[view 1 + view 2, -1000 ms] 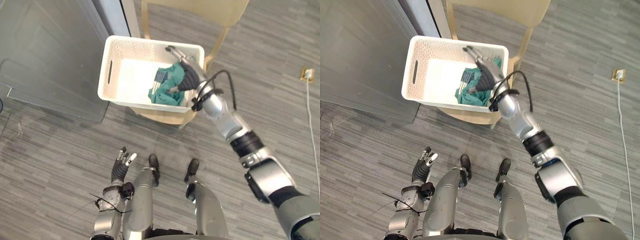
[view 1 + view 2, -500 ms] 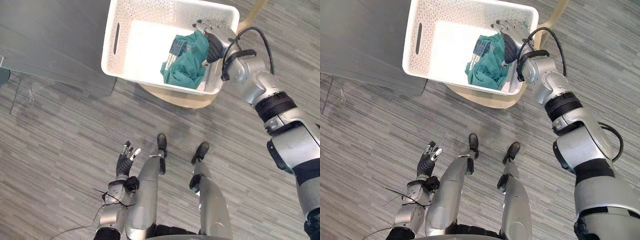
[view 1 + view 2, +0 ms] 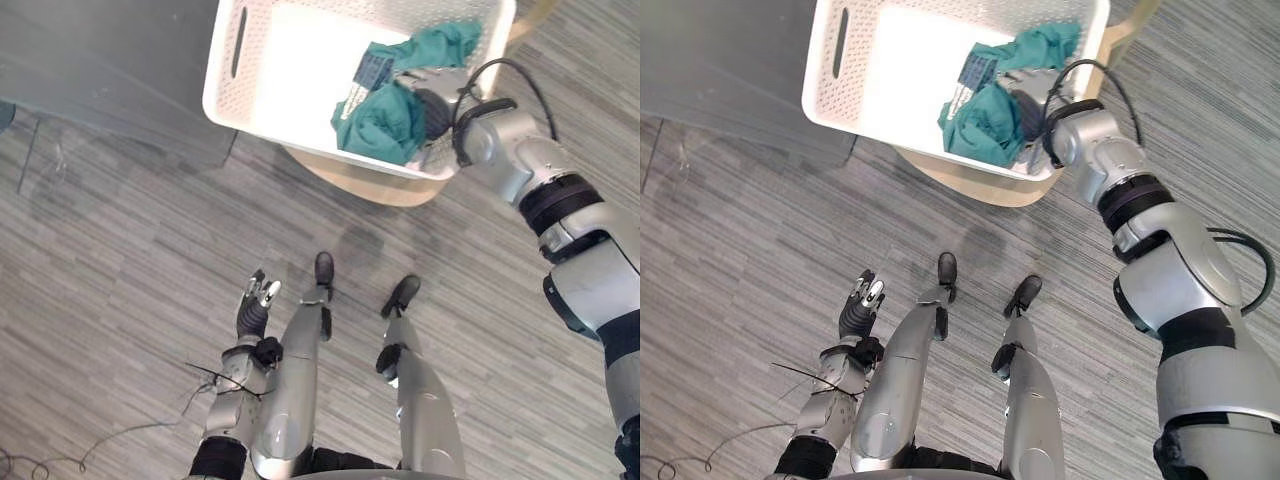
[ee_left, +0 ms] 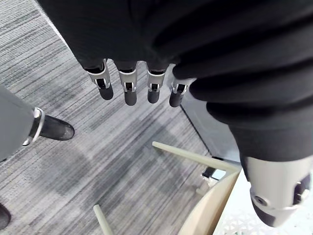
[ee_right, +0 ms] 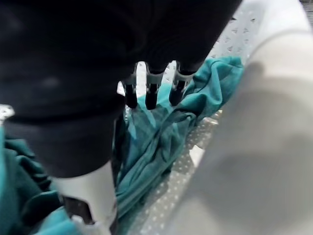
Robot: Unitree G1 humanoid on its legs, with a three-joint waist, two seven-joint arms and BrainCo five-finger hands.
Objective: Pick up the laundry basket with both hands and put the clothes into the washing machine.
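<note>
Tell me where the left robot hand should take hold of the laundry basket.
Probably the slot handle in the laundry basket's left end wall, coming from outside on the robot's left. That long cut-out under the rim gives a hold, and the teal clothes lie at the other end, by the right robot hand.

Head stereo down; wrist cams close.

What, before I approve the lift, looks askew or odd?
The white perforated plastic basket overhangs its pale wooden seat; the teal clothes bunch at one end, by the right hand. The left hand hangs low, away from it.
</note>
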